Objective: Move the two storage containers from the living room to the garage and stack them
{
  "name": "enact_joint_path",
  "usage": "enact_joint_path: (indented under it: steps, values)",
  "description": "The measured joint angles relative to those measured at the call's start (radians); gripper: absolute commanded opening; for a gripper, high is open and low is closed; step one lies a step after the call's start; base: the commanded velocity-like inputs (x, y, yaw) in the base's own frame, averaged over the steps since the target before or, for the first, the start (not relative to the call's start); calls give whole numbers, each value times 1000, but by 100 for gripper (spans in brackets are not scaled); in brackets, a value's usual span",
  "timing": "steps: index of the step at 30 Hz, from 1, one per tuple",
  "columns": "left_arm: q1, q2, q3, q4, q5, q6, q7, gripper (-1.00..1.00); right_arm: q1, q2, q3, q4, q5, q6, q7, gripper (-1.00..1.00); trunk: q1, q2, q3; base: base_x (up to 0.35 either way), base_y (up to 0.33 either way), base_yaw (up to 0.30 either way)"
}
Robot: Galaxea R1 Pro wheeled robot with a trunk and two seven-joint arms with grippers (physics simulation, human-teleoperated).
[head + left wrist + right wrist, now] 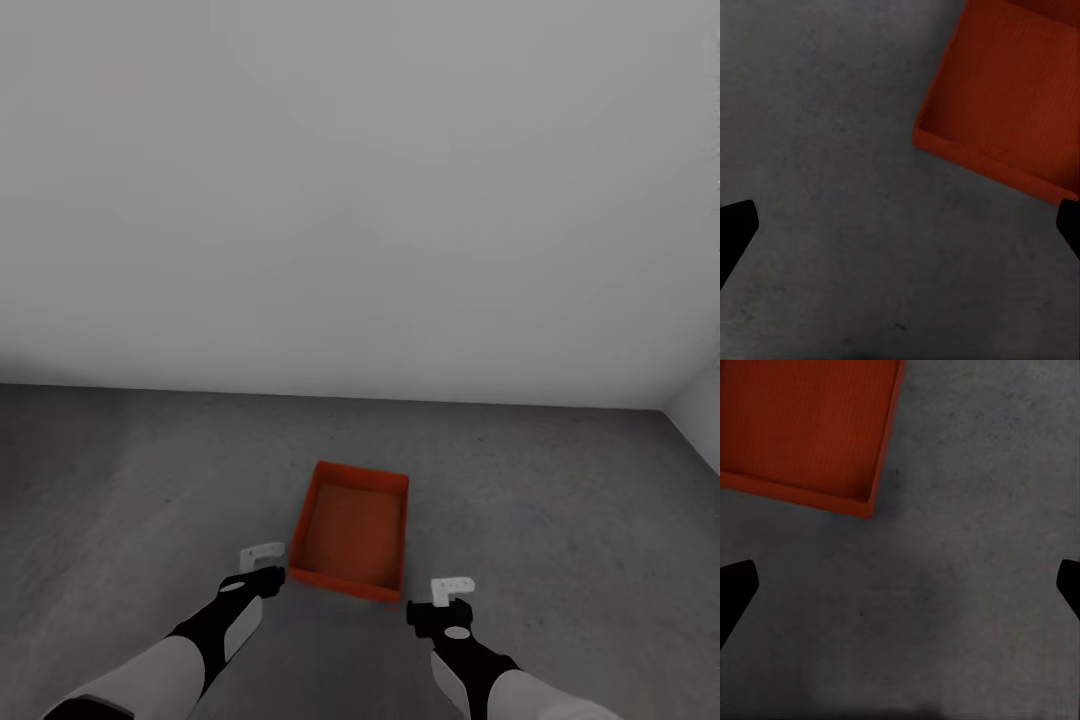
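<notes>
Orange-red container [352,535] sits on grey garage floor [560,520], between left gripper [262,560] and right gripper [452,595]. Both fingers spread, empty. Likely light, rigid, thin-walled; grip opposite side rims.

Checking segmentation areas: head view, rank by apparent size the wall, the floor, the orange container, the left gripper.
1. Wall: largest, upper half and more.
2. Floor: next.
3. Orange container: far smaller, resting on the floor.
4. Left gripper: smallest, despite being nearer the camera; open beside the container's near corner.

The floor [560,500] and wall [360,200] are viewed from head height; the orange bin [1009,97] is shared closely by both downward-facing wrist views.
</notes>
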Motion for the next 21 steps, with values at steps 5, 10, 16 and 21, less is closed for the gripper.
enact_joint_path:
  steps: [5, 10, 16, 21]
  values:
    - [0, 1, 0, 1, 0, 0, -1, 100, 0, 0, 0, 0, 1, 1, 0, 100, 0, 0, 0, -338, 0, 0]
    - [0, 1, 0, 3, 0, 0, -2, 100, 0, 0, 0, 0, 1, 0, 0, 100, 0, 0, 0, -332, 0, 0]
    - [0, 1, -1, 14, -1, -1, -5, 100, 0, 1, 0, 0, 0, 0, 0, 100, 0, 0, 0, -134, 0, 0]
    - [0, 1, -2, 27, -12, -1, -5, 100, 0, -4, 0, 0, -1, -2, 1, 100, -1, 0, 0, -15, 0, 0]
